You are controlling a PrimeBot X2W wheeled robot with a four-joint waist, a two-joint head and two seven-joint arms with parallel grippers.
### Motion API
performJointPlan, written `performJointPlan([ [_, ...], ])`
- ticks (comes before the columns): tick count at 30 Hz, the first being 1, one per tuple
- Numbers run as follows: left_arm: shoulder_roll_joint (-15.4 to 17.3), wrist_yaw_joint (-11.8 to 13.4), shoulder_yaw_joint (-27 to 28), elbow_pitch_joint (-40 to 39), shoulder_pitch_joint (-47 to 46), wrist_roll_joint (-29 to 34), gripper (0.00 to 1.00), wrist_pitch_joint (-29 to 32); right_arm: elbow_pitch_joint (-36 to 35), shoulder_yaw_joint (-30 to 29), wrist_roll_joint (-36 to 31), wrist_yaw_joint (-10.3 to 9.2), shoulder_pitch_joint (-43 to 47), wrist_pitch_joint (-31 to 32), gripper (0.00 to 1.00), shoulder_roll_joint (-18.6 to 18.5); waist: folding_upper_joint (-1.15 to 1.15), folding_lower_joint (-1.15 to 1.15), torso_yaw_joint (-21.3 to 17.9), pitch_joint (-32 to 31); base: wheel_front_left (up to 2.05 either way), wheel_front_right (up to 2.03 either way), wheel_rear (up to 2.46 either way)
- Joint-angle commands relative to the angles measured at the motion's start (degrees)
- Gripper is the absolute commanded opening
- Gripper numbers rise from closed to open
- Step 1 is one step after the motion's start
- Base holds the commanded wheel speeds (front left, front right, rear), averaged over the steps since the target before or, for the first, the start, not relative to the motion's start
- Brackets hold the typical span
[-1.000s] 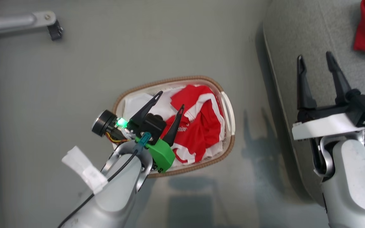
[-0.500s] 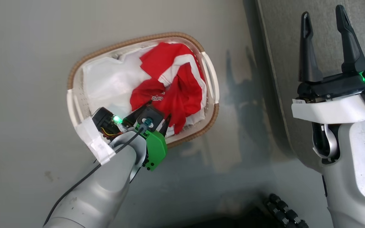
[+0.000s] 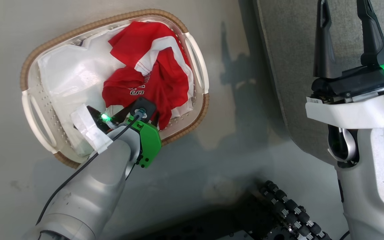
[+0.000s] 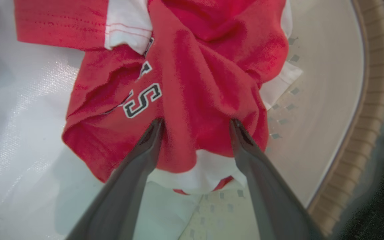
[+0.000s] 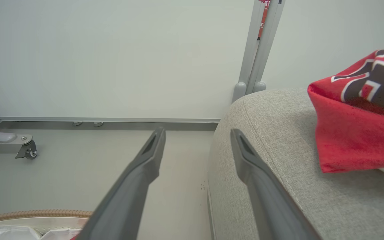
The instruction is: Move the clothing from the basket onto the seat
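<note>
Fingers [image 4: 135, 160] of the left end effector [image 4: 196, 122] stand wide apart inside the basket [image 3: 92, 24]. Their tips touch the crumpled red jersey [image 3: 168, 86], and a hump of red cloth bulges up between them; they are not closed on it. The jersey lies bunched in the basket's right half, with a black-and-white letter S facing the left wrist camera. Under and beside it spreads the white liner sheet [image 3: 62, 73], which covers the basket's left half and reaches just beside the left finger. The basket's perforated wall and brown woven rim rise close to the right finger. In the head view the left forearm [image 3: 92, 186] crosses the near rim and hides most of the fingers.

The basket sits on the grey floor [image 3: 232, 126], near the seat [image 3: 292, 50] but apart from it, with a strip of floor between. The right end effector [image 5: 197, 130] hovers wide open and empty above the seat; in the right wrist view the cushion's rounded edge shows between its fingers. A second red jersey [image 5: 352, 146] with dark numerals lies farther along the seat. Behind stand a pale wall [image 5: 112, 50], a grey post [image 5: 257, 43] and a caster foot [image 5: 27, 150]. A row of black ribbed links [image 3: 288, 213] shows at the head view's bottom edge.
</note>
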Motion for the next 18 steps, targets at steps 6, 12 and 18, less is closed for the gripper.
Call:
performJointPlan([
  [6, 0.39, 1.39, 0.44, 3.29, -1.38, -1.81, 0.0, -0.71, 0.35, 0.38, 0.6, -0.08, -0.18, -0.02, 1.0, -0.12, 0.0, -0.01, -1.33, 0.72, 0.0, 0.0, 0.0],
  [12, 0.37, 1.72, 0.4, 4.46, -0.44, -2.95, 0.0, -4.26, 1.55, 0.67, -0.21, -0.08, 0.71, -0.01, 1.0, -0.13, 0.0, -0.01, 0.07, -1.96, 0.0, 0.0, 0.0],
  [18, 0.37, 1.24, 0.09, 4.82, 1.29, -3.65, 0.0, -8.2, 3.22, 1.22, -1.34, -0.08, 1.5, -0.01, 1.0, -0.15, 0.0, -0.01, 2.37, -7.24, 0.0, 0.0, 0.0],
])
